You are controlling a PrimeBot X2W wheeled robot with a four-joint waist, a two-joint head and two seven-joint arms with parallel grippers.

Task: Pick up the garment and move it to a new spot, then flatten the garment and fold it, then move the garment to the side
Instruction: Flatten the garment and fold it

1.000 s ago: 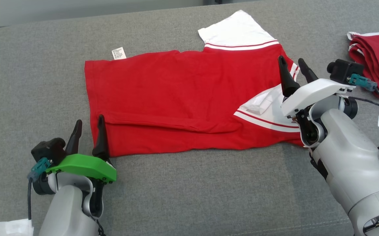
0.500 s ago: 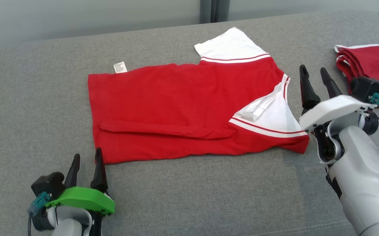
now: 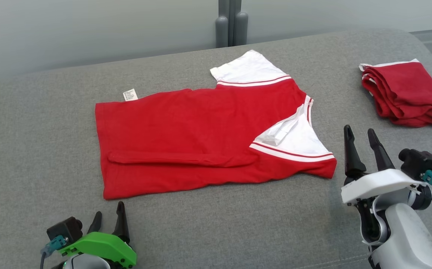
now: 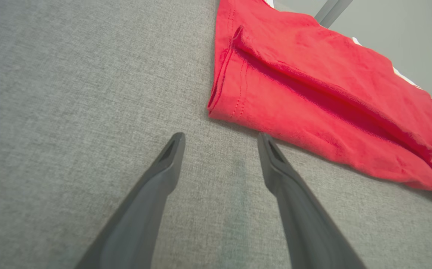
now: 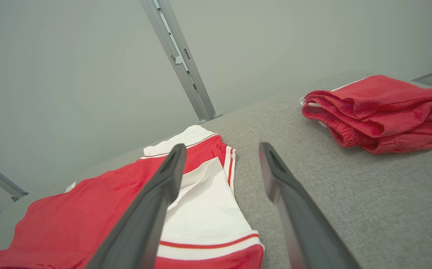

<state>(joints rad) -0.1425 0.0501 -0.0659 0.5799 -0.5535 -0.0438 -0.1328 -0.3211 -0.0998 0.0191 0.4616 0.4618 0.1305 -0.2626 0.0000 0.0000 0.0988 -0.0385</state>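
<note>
Just off the near left corner of the red garment [image 3: 186,142], the left gripper [image 3: 108,211] hovers over the grey cushion [image 3: 33,130]. Its two dark fingers are spread wide and hold nothing. In the left wrist view the left gripper [image 4: 220,136] points at that corner of the garment [image 4: 313,86] without touching it; the stitched hem there is doubled over.

At the garment's far left corner a small white label [image 3: 130,94] pokes out onto the cushion. The garment itself lies flat and folded on the cushion. A long raised crease runs along its near half, a white sleeve with red stripes sticks out at its far edge, and a white panel edged with stripes lies at its right end.

Beside the garment's right end, close to it but apart, the right gripper [image 3: 359,129] stands with its fingers wide and empty. The right wrist view shows the right gripper [image 5: 222,146] beside the white panel of the garment [image 5: 89,209].

Well to the right of the garment, farther back, sits a folded red pile [image 3: 406,93] with a white edge [image 5: 380,108].
</note>
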